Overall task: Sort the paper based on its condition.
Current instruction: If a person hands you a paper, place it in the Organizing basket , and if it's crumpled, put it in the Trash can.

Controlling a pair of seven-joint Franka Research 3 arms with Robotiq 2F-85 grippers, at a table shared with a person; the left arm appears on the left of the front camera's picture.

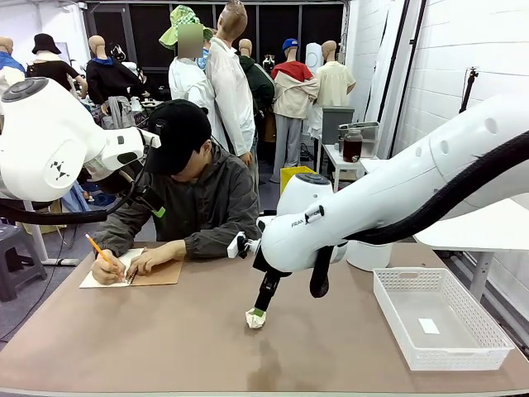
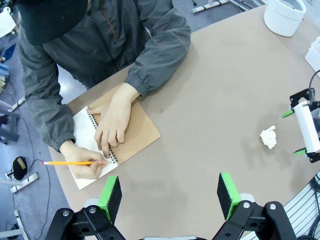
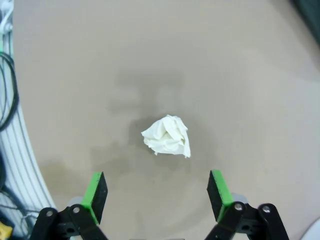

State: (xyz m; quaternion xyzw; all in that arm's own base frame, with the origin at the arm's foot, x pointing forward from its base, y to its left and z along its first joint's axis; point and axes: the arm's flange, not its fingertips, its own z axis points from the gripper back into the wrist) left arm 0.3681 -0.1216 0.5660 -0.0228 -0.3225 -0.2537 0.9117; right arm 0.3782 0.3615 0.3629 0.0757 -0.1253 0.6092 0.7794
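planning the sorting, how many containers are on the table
2. A white mesh basket sits at the robot's right end of the table; a white round tub stands beyond it, near the far edge. More could be hidden from view.

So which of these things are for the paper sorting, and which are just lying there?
For the job:
- crumpled paper
- right gripper, open just above it
- white basket and white tub, probably where sorted paper goes

Not part of it right now:
- notebook
- pencil, in use for writing, not sorting
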